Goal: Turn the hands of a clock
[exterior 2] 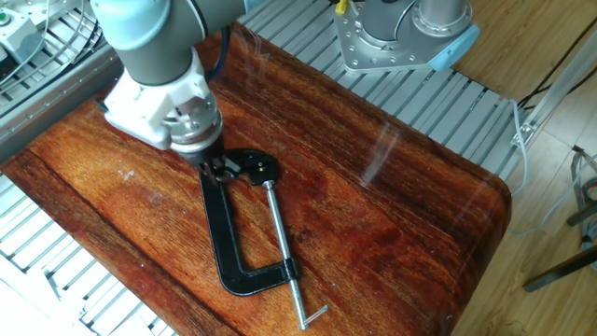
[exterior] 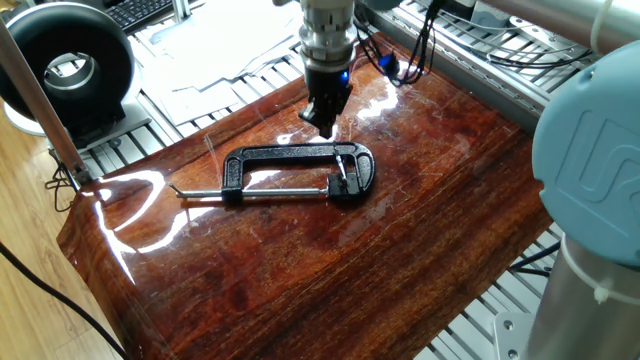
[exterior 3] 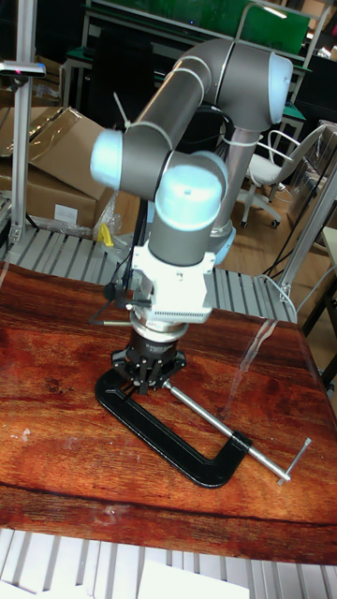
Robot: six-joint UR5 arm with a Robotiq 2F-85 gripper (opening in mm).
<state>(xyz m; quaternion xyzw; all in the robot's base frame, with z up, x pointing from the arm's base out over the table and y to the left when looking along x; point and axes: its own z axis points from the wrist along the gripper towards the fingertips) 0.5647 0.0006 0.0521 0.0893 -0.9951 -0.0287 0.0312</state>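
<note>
Gripper (exterior: pixel 325 128) hangs low over the rounded jaw end of the black C-clamp (exterior: pixel 290 155) lying flat on the glossy wooden table (exterior: pixel 420 230) — its steel screw rod (exterior 2: pixel 281 245) stretched alongside — whether its fingers are apart, I cannot tell.

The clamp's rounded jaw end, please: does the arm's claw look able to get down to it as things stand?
Probably yes. The claw hangs just above the rounded jaw end of the black C-clamp, and nothing shows between them; the screw rod lies off to the side.
</note>
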